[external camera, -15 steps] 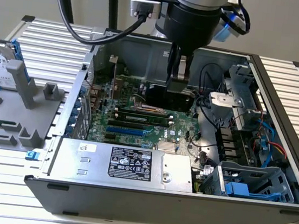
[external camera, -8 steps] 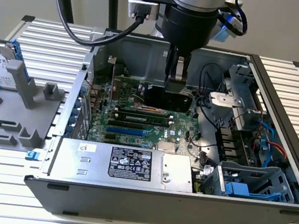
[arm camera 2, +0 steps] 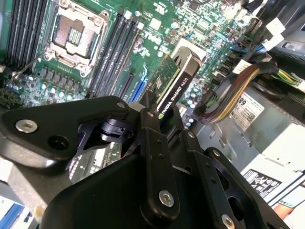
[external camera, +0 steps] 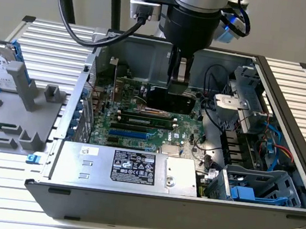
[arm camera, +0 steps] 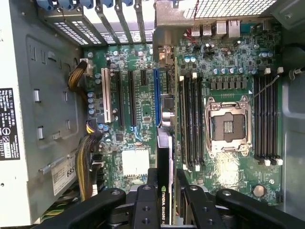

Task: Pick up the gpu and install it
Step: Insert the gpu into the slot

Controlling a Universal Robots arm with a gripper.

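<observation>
Bench carries open computer case; motherboard exposed inside. Graphics card hangs edge-down over it, clamped in the pincer, just beside the blue slot. Judgement: keep card edge parallel to slot, press evenly.

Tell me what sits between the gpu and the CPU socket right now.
A bank of black memory slots runs between the gpu, held in the gripper, and the CPU socket, as the first wrist view shows.
</observation>
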